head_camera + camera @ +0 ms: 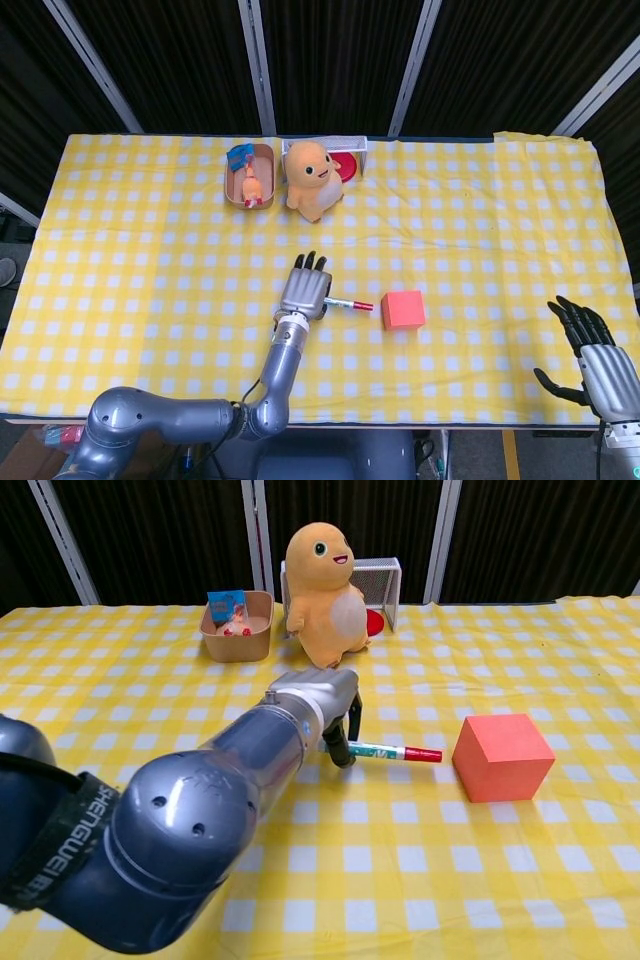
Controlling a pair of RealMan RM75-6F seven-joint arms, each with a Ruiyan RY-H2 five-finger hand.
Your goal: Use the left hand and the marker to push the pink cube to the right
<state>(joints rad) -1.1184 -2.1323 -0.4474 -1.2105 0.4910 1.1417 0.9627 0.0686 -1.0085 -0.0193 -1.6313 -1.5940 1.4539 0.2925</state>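
The pink cube (403,310) (503,756) sits on the yellow checked cloth right of centre. My left hand (305,289) (318,701) holds a marker (348,303) (396,751) level above the cloth, its red cap pointing right. A small gap shows between the cap and the cube's left face in both views. My right hand (596,358) hangs open at the table's near right corner, far from the cube; the chest view does not show it.
An orange plush toy (311,177) (323,593) stands at the back centre. Left of it a tan tray (251,175) (238,626) holds small items. Behind the toy is a small white net goal (378,586) with a red disc (345,166).
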